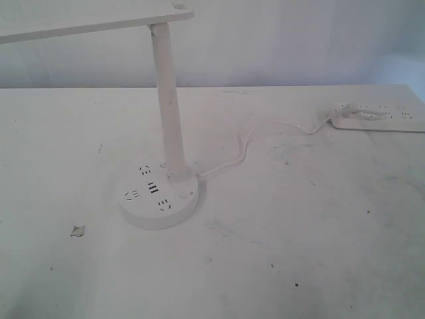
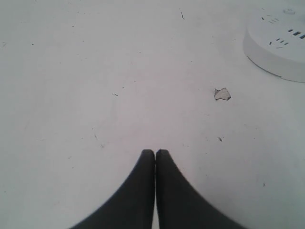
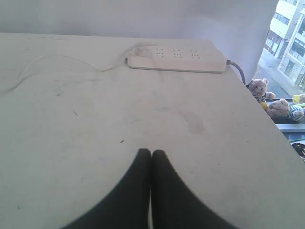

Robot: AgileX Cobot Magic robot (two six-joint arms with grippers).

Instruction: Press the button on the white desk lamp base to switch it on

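Exterior: the white desk lamp base stands on the bench, well off the far edge. Left wrist: the left claw, tips together, is well apart from the base — right wrist: the right claw, also closed, faces a power strip at the bench's corner.

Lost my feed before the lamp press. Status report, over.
Left gripper shut, empty. Right gripper shut, empty. White desk lamp base untouched. Small scrap beside it, not blocking.

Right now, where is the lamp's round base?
In the exterior view the lamp base sits on the table left of centre, its cord running right toward the power strip at the far right.
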